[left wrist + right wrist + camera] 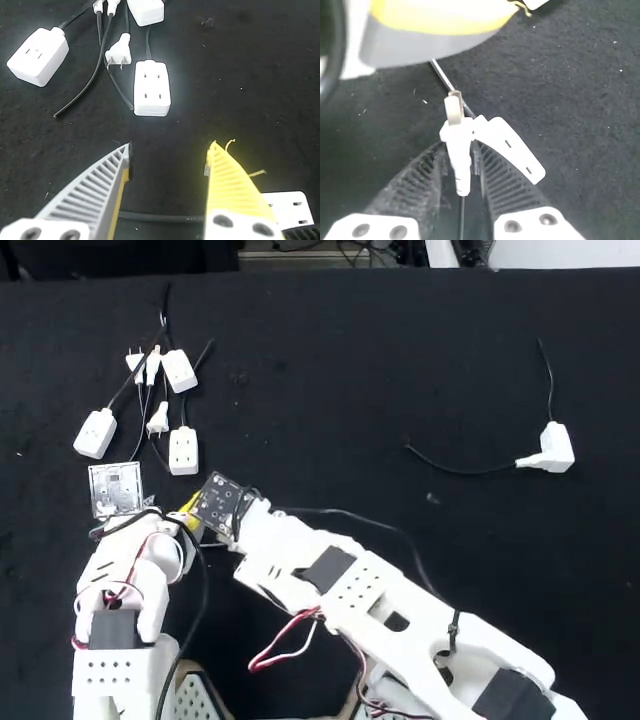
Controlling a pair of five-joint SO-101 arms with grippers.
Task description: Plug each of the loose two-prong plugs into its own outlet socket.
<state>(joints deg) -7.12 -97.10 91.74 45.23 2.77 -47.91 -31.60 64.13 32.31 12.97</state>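
The square white outlet block (145,11) and two white plugs (98,6) are cut off by the left wrist view's edge. A yellow-and-grey plastic part (435,25), blurred, is cropped in the right wrist view.

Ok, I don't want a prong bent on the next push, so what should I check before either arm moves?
1. Right claw shut on a plug: ok.
2. Its prong pointing away from the claw, uncovered: ok; whether it is straight, cannot tell.
3. Held plug lined up with a socket: not ok; the slotted white piece sits beside it, not ahead.
4. Left claw open, holding nothing: ok.
5. Double socket slots facing up, unobstructed: ok.
6. Loose plug plugged in: not ok; it lies apart, beside that socket.
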